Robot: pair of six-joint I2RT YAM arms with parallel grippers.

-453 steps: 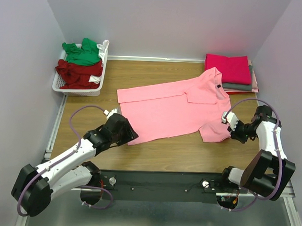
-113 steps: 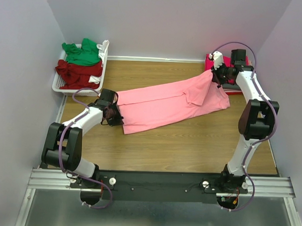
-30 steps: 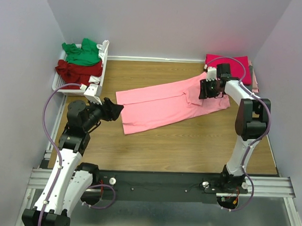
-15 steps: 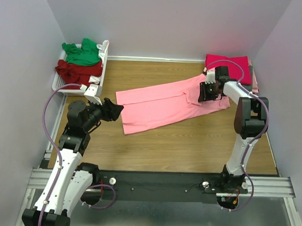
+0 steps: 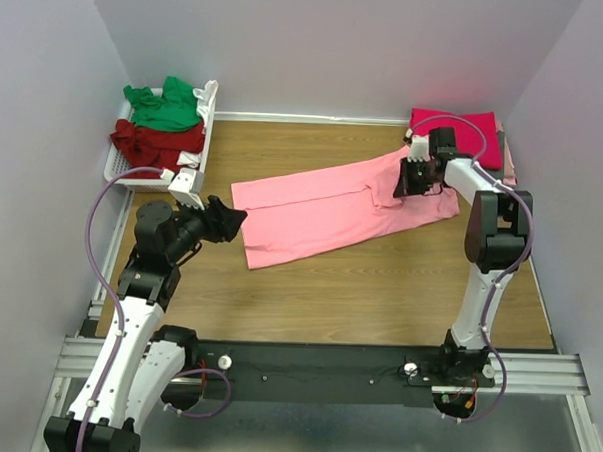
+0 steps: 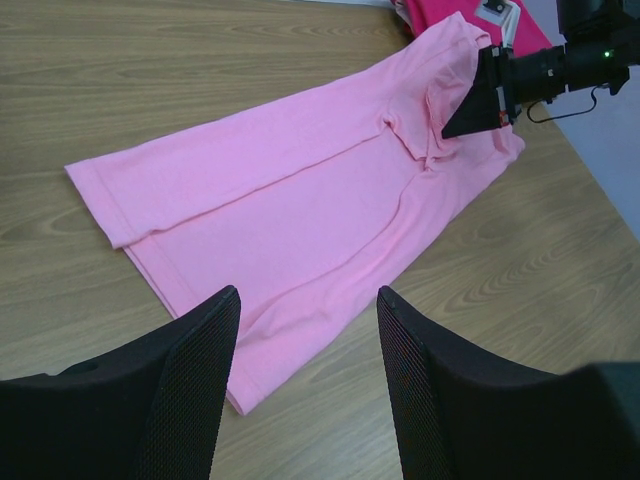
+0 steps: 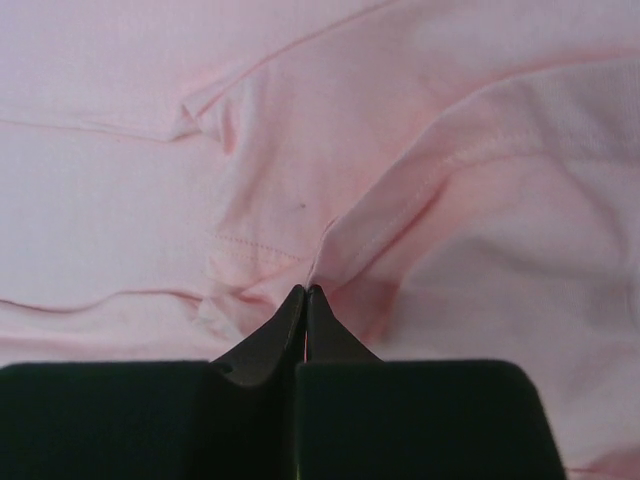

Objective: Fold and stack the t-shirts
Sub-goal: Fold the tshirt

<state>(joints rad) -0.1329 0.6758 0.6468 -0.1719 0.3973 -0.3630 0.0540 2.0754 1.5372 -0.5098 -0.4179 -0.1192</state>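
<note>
Pink t-shirt (image 5: 322, 207) folded lengthwise on tabletop (image 5: 379, 289), right fingers (image 7: 260, 350) pinched shut on its sleeve fold, left fingers (image 6: 190, 380) wide, empty; magenta shirt (image 5: 471, 133) folded far right; green shirt (image 5: 167, 105) and dark red shirt (image 5: 155, 145) unfolded in far-left basket (image 5: 153, 183).

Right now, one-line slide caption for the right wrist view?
Close-up: right hand pinched shut on a raised fold of the light pink t-shirt.
</note>
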